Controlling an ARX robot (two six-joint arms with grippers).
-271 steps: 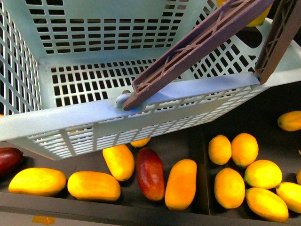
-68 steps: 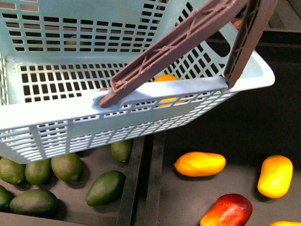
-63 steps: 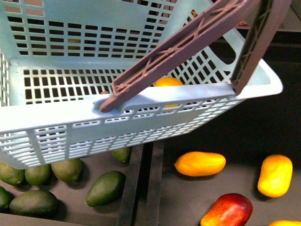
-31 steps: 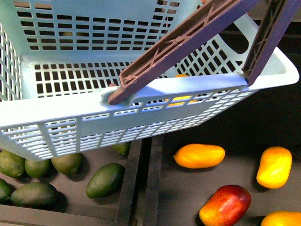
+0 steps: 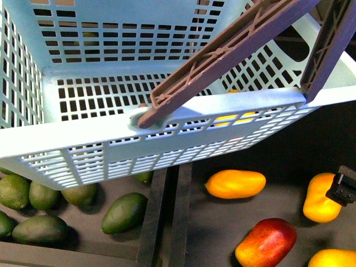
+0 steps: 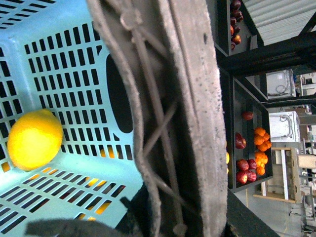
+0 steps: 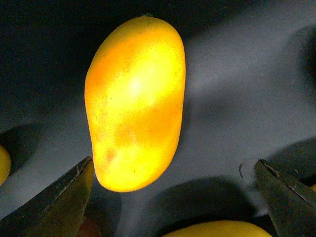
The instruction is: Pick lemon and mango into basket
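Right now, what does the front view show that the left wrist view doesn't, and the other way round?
Front only: avocados, a red mango, and the right gripper by the mango. Left wrist only: distant racks of red and orange fruit. Both: the basket, its brown handle, and the lemon inside, in front just a yellow glimpse through the slots.

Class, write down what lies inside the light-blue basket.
One yellow lemon rests on the basket floor by a slotted wall. Nothing else shows inside; the brown handle hides part of the interior.
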